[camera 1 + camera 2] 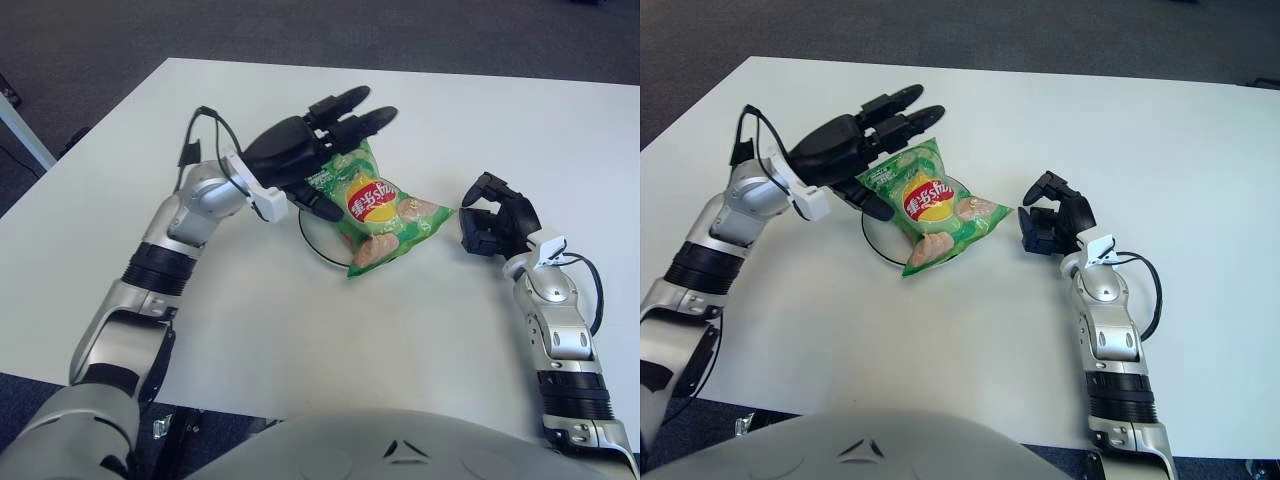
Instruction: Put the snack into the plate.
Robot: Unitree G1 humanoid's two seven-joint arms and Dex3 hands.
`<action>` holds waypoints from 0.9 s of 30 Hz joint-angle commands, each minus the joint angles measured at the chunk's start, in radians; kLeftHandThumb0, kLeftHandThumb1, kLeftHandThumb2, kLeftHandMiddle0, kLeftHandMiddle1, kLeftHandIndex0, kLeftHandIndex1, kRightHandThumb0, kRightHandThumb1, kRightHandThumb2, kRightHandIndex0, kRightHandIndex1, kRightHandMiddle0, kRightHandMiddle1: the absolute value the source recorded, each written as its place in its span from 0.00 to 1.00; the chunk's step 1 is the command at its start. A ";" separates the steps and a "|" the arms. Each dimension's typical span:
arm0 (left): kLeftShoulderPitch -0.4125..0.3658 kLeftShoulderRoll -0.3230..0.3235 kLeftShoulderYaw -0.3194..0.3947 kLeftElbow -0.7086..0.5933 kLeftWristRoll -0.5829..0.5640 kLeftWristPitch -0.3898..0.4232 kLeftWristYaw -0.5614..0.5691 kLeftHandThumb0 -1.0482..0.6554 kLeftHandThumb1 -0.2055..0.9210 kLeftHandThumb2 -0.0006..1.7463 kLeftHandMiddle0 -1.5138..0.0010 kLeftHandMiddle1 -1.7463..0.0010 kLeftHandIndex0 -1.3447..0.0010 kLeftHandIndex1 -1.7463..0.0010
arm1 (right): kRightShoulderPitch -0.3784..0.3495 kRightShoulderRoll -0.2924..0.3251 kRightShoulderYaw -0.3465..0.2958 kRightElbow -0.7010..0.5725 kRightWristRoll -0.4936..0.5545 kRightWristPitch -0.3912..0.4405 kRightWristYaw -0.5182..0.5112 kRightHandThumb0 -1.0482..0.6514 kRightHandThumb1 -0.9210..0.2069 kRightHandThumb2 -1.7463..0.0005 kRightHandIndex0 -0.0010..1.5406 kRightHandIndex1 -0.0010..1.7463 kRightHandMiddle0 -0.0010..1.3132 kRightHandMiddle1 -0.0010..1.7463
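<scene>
Left robot hand hangs over the far-left edge of the plate, its dark fingers stretched out and spread, holding nothing. The thumb points down toward the plate's left rim, just beside the snack's upper left corner; whether it touches the bag cannot be told.

The snack, a green chip bag with a red and yellow label, lies across the plate, tilted, its upper end toward the left robot hand and its right corner reaching past the rim over the white surface. It covers most of the plate, so only a crescent of rim shows at left and bottom, and a bit at the bag's upper right.

Right robot hand shows to the right of the snack, near its right corner but apart from it, fingers curled inward around nothing.

The right eye view shows more of the plate's rim below and left of the bag, and a wider strip of bare surface between the bag and the right robot hand. The left eye view shows more of the left arm's lower part, and dark floor past the surface's left edge.
</scene>
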 commanded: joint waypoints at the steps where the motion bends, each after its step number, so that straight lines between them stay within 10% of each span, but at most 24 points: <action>1: -0.003 -0.005 0.006 0.003 0.058 0.047 0.040 0.00 1.00 0.37 1.00 1.00 1.00 1.00 | 0.066 0.000 0.018 0.070 -0.032 0.073 0.015 0.34 0.49 0.29 0.81 1.00 0.43 1.00; 27: -0.012 -0.114 0.065 0.131 -0.006 0.295 0.237 0.00 1.00 0.57 1.00 1.00 1.00 1.00 | 0.069 -0.001 0.017 0.069 -0.030 0.084 0.015 0.35 0.45 0.32 0.79 1.00 0.41 1.00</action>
